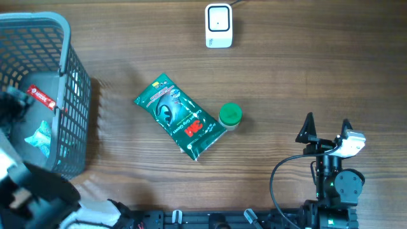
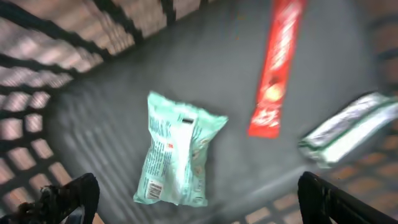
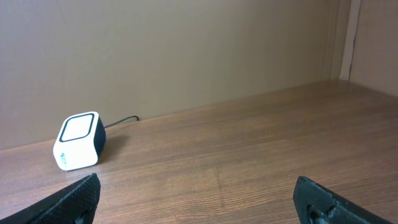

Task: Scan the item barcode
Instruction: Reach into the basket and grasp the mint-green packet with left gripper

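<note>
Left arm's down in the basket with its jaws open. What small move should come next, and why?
Probably lower the left gripper onto the mint pouch and grip it. Its jaws stand open and hold nothing. The mint pouch lies loose on the basket floor below it, while the green glove pack and the green-lidded jar wait on the table, likely unscanned.

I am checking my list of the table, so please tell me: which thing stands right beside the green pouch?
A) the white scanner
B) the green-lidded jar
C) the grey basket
B: in the overhead view the jar stands at the right edge of the pouch.
</note>
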`<state>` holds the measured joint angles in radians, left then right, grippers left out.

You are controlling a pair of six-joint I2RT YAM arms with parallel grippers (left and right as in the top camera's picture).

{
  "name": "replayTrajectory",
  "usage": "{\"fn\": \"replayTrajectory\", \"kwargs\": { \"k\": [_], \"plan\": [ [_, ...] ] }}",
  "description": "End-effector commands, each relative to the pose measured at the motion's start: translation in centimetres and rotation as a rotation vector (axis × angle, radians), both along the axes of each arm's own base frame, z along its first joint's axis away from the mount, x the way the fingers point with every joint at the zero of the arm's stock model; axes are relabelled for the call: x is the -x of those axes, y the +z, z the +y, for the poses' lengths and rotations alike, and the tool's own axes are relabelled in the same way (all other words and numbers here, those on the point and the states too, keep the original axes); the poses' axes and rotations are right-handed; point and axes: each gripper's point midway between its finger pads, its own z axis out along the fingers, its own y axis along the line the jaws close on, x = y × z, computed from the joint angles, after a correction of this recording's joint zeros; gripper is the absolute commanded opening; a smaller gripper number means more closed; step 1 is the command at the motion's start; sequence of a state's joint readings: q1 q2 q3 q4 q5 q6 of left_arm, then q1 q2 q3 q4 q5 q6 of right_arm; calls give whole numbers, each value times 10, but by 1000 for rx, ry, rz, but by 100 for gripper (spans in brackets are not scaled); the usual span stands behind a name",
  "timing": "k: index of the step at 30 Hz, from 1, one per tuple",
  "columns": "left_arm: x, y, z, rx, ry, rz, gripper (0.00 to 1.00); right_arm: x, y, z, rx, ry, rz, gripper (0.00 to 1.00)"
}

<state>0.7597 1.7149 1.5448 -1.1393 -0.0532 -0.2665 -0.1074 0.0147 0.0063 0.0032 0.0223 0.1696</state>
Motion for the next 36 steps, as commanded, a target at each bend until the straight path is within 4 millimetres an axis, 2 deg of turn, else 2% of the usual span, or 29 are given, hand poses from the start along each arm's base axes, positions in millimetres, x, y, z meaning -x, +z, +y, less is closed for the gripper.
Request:
{"fn": "replayTrajectory", "kwargs": {
  "k": [1, 6, 10, 14, 20, 24, 28, 31, 34, 36],
  "plan": [
    [2, -49, -13, 112, -47, 113, 95, 0, 2, 2, 14, 13, -8, 100],
    [6, -90, -21, 180, -70, 243, 93, 0, 2, 2, 14, 13, -8, 100],
    [10, -110, -27, 223, -79, 306, 89, 0, 2, 2, 14, 13, -8, 100],
    [20, -112, -22, 194, -68, 367, 76, 0, 2, 2, 14, 13, -8, 100],
    [20, -120, -22, 208, -69, 381, 79, 0, 2, 2, 13, 13, -8, 100],
    [25, -134, -26, 243, -72, 420, 69, 0, 2, 2, 14, 13, -8, 100],
    [27, -136, -28, 254, -73, 431, 37, 0, 2, 2, 13, 13, -8, 100],
    [23, -132, -25, 249, -72, 420, 7, 0, 2, 2, 13, 13, -8, 100],
    [15, -112, -19, 237, -72, 407, 4, 0, 2, 2, 13, 13, -8, 100],
    [5, -80, -11, 216, -71, 384, 4, 0, 2, 2, 14, 13, -8, 100]
  ]
}}
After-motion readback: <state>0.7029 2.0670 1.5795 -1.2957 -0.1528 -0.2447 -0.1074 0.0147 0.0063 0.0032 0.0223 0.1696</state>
